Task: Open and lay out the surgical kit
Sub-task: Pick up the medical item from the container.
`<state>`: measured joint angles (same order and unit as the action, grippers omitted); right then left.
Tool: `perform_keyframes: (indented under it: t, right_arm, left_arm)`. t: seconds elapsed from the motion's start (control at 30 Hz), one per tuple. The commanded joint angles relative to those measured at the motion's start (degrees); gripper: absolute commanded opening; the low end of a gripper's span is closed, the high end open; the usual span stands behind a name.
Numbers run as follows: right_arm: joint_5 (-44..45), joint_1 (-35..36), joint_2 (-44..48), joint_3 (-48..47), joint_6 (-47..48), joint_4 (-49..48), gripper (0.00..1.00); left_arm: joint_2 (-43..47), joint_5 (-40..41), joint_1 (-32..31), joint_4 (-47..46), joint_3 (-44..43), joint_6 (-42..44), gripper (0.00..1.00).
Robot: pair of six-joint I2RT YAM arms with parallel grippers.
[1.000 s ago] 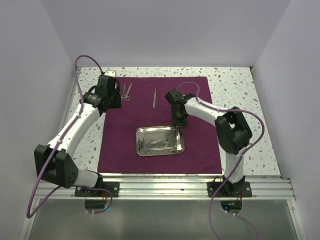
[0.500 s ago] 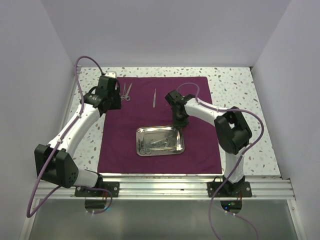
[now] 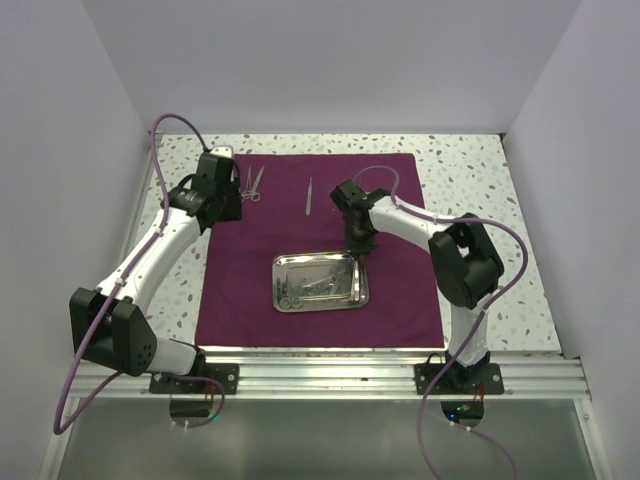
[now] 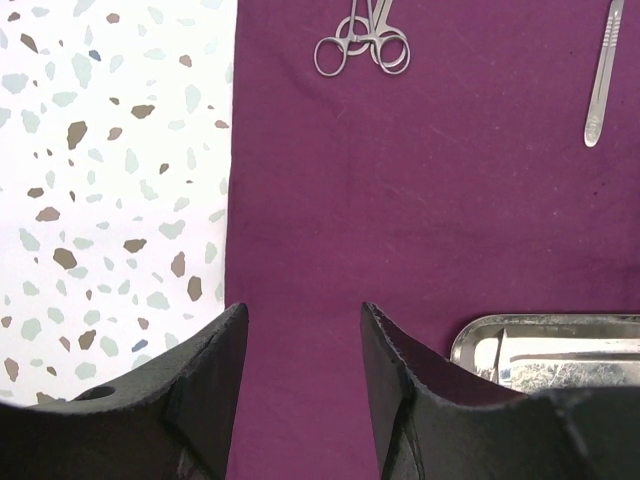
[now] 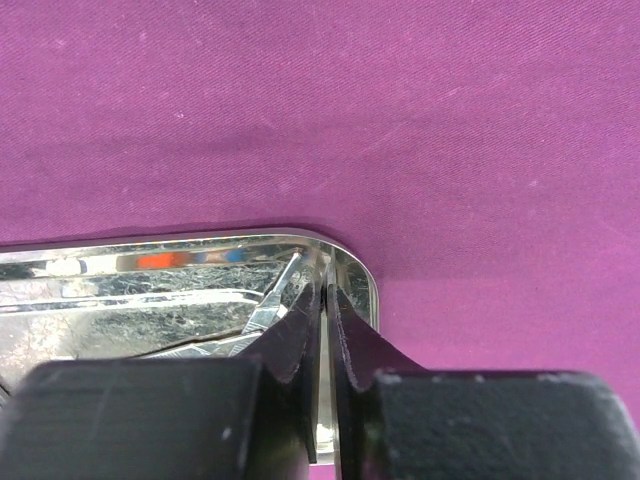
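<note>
Leave the left claw [image 4: 305,330] released and empty over the cloth [image 4: 400,220], with the scissors [image 4: 362,45] well ahead of it and the tray [image 4: 560,321] just to its right. With the right claw [image 5: 322,290] clenched almost shut at the tray's corner rim, first confirm something thin is truly pinched (unclear here). Then lift straight and slowly, without dragging the tray.

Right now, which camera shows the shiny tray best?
The top camera. Only it shows the whole tray flat on the purple cloth, with thin tools inside. The left wrist camera catches just one corner at its bottom edge. The right wrist camera sees one corner up close, partly behind the right gripper.
</note>
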<state>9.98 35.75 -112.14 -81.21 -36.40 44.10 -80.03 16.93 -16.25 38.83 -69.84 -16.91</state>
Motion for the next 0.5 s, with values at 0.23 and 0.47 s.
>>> perform_keyframes:
  t: [0.23,0.47]
  right_arm:
    - [1.45,0.29,5.34,-3.33,-1.30,3.27,0.00]
    - [1.53,0.64,11.23,-7.38,-1.22,8.55,0.00]
  left_arm:
    - [0.14,1.44,-0.01,0.19,0.76,0.73,0.52]
    - [-0.39,2.06,-0.01,0.37,0.85,0.47,0.51]
